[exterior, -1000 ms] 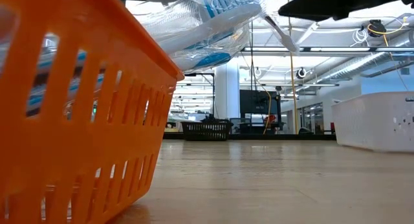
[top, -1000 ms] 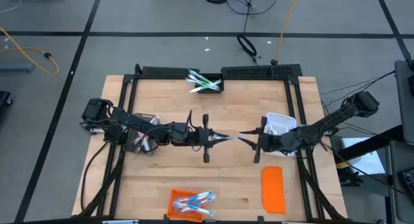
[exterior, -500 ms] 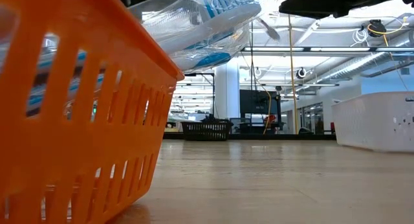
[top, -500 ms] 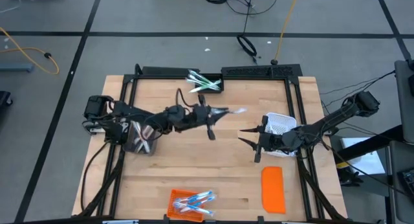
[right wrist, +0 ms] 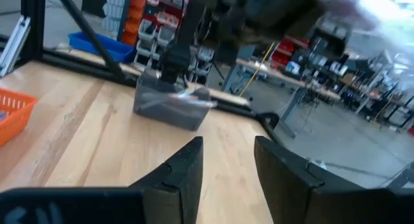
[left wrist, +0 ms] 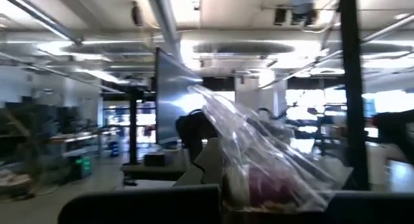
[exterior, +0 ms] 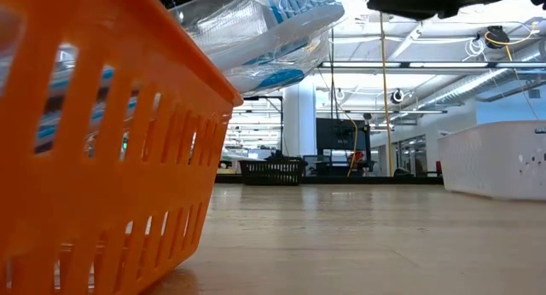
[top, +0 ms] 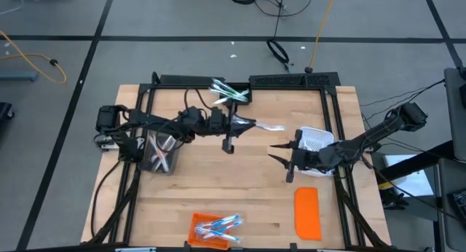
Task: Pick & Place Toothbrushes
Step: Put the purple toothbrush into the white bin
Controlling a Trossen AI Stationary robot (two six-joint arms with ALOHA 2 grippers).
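Nearest the front edge sits the orange slatted plastic basket (top: 213, 230), holding several wrapped blue-and-white toothbrushes (top: 222, 224) — by the look of it one sorting bin for that colour. Just right of it the flat orange rectangular lid (top: 306, 213) lies on the bare wooden table (top: 255, 201), with open board between them and the arms.

At mid-table the right gripper (top: 279, 154) hovers empty near the white mesh basket (top: 314, 140) at the right edge, its two dark fingers (right wrist: 187, 169) parted to a moderate gap with nothing between them. The left gripper (top: 251, 124) reaches across the centre, clamped tight on one clear-wrapped toothbrush with a pinkish end (top: 271, 127) that sticks out toward the right — held by one end, probably so the right gripper can take the free end. A grey box (top: 161, 151) stands under the left arm near the left edge.

Farthest, the black tray (top: 244, 99) against the back frame holds green-and-white toothbrushes (top: 227, 91); the carried brush hangs near it, though the frame rail leaves little room behind.
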